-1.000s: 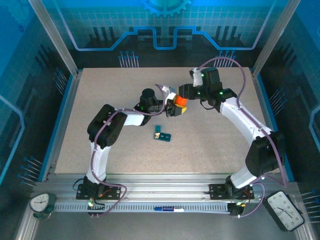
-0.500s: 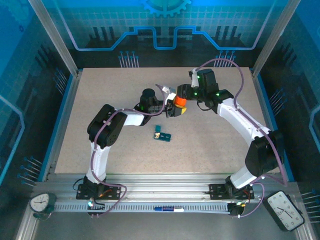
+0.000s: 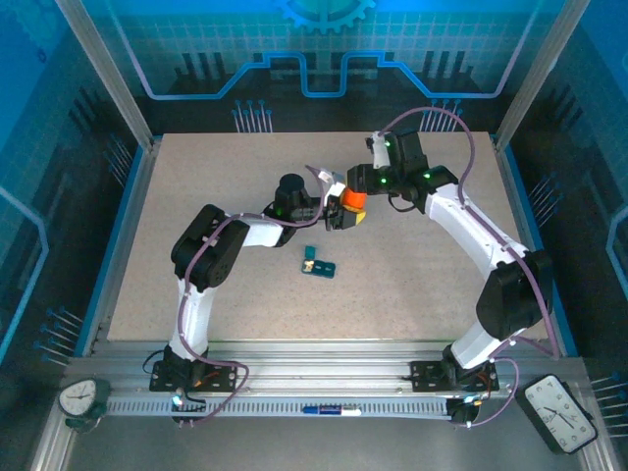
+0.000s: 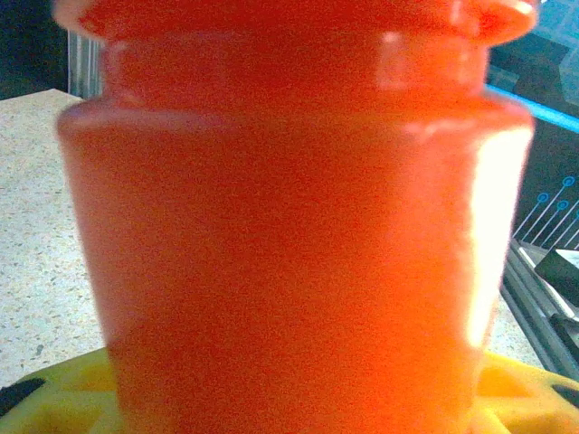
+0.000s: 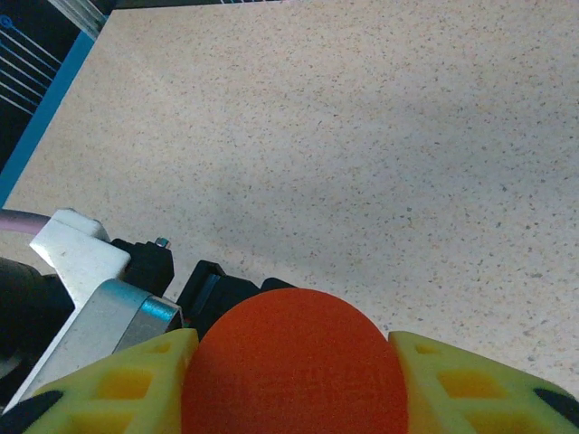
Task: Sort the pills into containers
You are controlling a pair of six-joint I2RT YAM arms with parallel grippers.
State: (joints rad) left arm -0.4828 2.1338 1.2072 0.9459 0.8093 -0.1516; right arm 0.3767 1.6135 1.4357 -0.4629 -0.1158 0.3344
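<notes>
An orange pill bottle [image 3: 351, 202] is held above the middle of the table between both grippers. My left gripper [image 3: 339, 213] is shut on the bottle's body [image 4: 298, 226], with its yellow fingers [image 4: 63, 398] at either side. My right gripper [image 3: 360, 188] is shut on the bottle's round orange cap [image 5: 294, 362], which sits between its yellow fingers [image 5: 118, 384]. The dark-teal pill box [image 3: 319, 263], the containers, lies flat on the table in front of the bottle, apart from both grippers, with a pale spot at its left end. The pills are hidden.
The speckled beige table [image 3: 422, 285] is fenced by metal posts and blue-edged walls. Both arms arch inward over its middle. The left gripper's black and silver body [image 5: 109, 289] shows just behind the cap.
The right wrist and forearm have swung slightly left and back while staying on the cap. The bottle, left arm and pill box have not moved.
</notes>
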